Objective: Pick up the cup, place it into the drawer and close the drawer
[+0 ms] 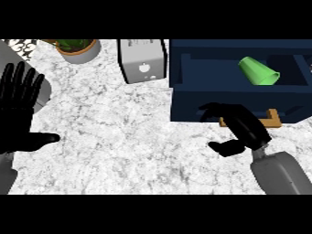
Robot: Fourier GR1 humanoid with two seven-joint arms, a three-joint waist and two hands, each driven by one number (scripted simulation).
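Cup (259, 71): green, lay on its side inside the open drawer (239, 96), mouth turned toward the near right, toward the right of the compartment.
Drawer: dark blue, stood pulled out at the far right of the counter (118, 137); a tan handle (274, 119) showed on its near front.
Right hand (243, 123): fingers curled, holding nothing, lay against the drawer's near front, just left of the handle; thumb pointed left.
Left hand (9, 119): rested at the left edge, fingers straight and spread, pointing far, thumb out to the right.
Pot (78, 49): held a green plant, far left of centre.
Box (143, 60): grey, stood just left of the drawer.
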